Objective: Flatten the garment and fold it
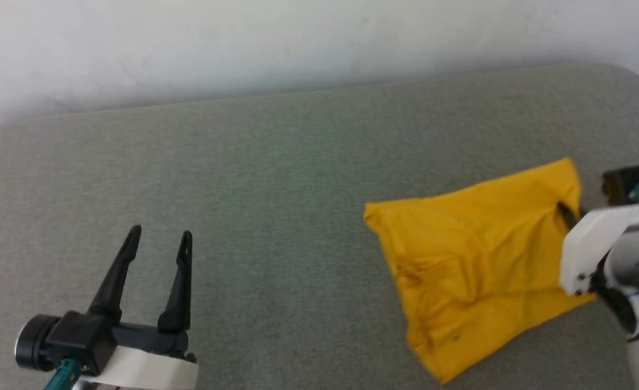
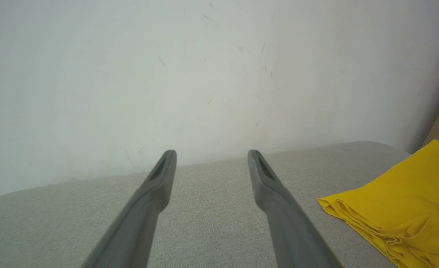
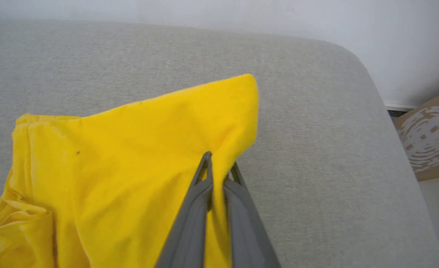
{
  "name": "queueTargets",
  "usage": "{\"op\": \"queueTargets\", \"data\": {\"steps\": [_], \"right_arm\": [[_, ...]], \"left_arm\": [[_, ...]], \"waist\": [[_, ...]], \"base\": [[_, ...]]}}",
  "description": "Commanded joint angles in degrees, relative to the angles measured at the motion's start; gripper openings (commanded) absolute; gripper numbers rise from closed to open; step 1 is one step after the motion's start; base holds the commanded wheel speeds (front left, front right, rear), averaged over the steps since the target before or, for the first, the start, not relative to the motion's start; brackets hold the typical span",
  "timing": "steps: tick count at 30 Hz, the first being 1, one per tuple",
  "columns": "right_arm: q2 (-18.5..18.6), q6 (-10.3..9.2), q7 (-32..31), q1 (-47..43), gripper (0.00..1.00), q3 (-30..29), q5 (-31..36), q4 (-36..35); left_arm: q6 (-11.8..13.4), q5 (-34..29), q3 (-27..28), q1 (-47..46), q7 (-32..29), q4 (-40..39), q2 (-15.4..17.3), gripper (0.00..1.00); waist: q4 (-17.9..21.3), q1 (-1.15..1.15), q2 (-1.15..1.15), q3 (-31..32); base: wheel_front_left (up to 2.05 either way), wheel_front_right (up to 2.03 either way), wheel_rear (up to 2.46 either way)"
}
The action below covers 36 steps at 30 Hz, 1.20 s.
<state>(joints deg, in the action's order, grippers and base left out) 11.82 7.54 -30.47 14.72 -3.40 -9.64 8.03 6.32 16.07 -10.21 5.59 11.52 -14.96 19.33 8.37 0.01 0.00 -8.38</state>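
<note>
Cushion: garment by right edge, right hand pinching.

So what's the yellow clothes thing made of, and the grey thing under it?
The yellow garment looks like soft, thin cloth, maybe cotton: matte, creased, with floppy layers at its edge. The grey cushioned surface looks like woven upholstery fabric: matte, finely speckled weave, rounded padded corner.

Grey fabric surface; crumpled yellow garment lying on it.
</note>
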Motion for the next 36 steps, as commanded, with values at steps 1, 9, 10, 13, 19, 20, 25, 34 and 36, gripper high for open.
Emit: {"op": "queueTargets", "data": {"steps": [1, 9, 10, 13, 19, 20, 25, 34, 36], "right_arm": [[1.9, -0.05, -0.8, 3.1, 0.0, -0.1, 0.0, -0.8], [9.0, -0.05, -3.4, 11.1, 0.0, -1.3, 0.3, -2.3], [10.0, -0.05, -3.7, 11.8, 0.0, -1.4, 0.5, -2.4], [13.6, -0.05, -4.2, 13.7, 0.0, -2.0, 1.3, -2.5], [18.9, -0.05, -3.6, 16.3, 0.0, -4.8, 3.2, -1.1], [19.6, -0.05, -3.4, 16.7, 0.0, -5.6, 3.6, -0.7], [23.1, -0.05, -1.2, 18.5, 0.0, -8.4, 6.3, 2.6], [22.6, -0.05, 3.7, 21.5, 0.0, -11.7, 11.2, 10.4], [22.2, -0.05, 4.2, 22.0, 0.0, -12.5, 12.4, 11.9]], "left_arm": [[-0.1, -0.8, 0.1, -1.7, -0.4, -0.8, 0.7, 1.0], [-0.4, -2.2, 0.6, -5.9, -2.0, -3.8, 2.8, 1.0], [-0.4, -2.4, 0.8, -6.5, -2.2, -4.2, 3.1, 1.0], [-0.5, -2.9, 1.2, -8.2, -3.0, -5.6, 4.2, 1.0], [-0.7, -4.0, 2.2, -10.9, -4.4, -8.4, 6.1, 1.0], [-0.7, -4.3, 2.4, -11.4, -4.7, -8.9, 6.5, 1.0], [-0.8, -5.3, 2.8, -13.3, -5.8, -10.9, 7.9, 1.0], [-1.3, -6.6, 2.5, -15.3, -5.7, -12.9, 9.4, 1.0], [-1.2, -6.9, 2.6, -15.9, -4.3, -13.5, 9.4, 1.0]], "waist": [[3.7, -0.01, 0.0, -3.7], [6.4, -0.01, 0.0, -11.0], [6.5, -0.01, 0.0, -12.1], [6.6, -0.01, 0.0, -15.1], [6.3, -0.01, 0.0, -20.7], [6.3, -0.01, 0.0, -21.8], [5.9, -0.01, 0.0, -26.2], [5.1, -0.01, 0.0, -31.2], [4.9, -0.01, 0.0, -31.5]], "base": [[0.0, 0.0, 0.0], [0.0, 0.0, 0.0], [0.0, 0.0, 0.0], [0.0, 0.0, 0.0], [0.0, 0.0, 0.0], [0.0, 0.0, 0.0], [0.0, 0.0, 0.0], [0.0, 0.0, 0.0], [0.0, 0.0, 0.0]]}}
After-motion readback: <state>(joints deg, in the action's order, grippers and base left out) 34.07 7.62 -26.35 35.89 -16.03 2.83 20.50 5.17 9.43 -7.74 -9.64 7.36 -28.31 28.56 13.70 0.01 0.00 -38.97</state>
